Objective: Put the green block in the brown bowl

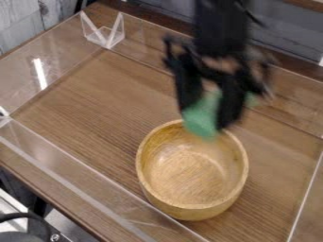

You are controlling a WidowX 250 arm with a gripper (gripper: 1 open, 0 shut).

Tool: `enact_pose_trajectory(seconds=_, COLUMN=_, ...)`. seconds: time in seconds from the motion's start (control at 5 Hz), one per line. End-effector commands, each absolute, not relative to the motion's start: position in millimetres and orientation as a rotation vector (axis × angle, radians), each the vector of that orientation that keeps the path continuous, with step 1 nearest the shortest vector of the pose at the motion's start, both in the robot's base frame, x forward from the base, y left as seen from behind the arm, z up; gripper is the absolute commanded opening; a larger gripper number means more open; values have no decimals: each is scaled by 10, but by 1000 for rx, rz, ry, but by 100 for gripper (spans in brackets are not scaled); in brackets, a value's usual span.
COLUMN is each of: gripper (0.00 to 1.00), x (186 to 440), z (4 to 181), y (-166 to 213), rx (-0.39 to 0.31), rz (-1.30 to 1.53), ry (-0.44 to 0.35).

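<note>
The green block [202,117] hangs in the air, pinched between the black fingers of my gripper [209,112], which is shut on it. The gripper and arm are motion-blurred. They hover over the far rim of the brown bowl [192,170], a round light-brown wooden bowl standing on the table at the lower middle. The bowl's inside shows nothing in it. The block's lower end sits just above the bowl's back edge.
A wooden tabletop [89,104] is ringed by low clear plastic walls [57,156]. A small clear triangular stand [104,30] sits at the far left corner. A dark wall runs along the back.
</note>
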State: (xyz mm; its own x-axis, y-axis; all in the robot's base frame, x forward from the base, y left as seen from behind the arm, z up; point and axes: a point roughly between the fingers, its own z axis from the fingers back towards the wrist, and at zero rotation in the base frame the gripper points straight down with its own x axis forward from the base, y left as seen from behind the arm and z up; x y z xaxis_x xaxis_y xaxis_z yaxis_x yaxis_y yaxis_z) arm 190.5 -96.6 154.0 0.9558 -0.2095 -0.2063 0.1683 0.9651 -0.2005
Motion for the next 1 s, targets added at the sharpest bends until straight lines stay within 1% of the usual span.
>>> enact_pose_trajectory(seconds=0.0, gripper=0, x=1825, z=1518, y=-1094, rx=-188, rz=-177, ry=161)
enact_pose_trajectory(seconds=0.2, gripper=0, x=1813, z=1376, y=-1104, rx=-184, rz=-150, ry=139)
enact_pose_trajectory(seconds=0.4, gripper=0, x=1795, z=1298, y=-1105, rx=-184, rz=-119, ry=127)
enact_pose_trajectory(seconds=0.8, gripper=0, x=1761, z=1324, y=-1072, rx=-190, rz=-81, ry=120)
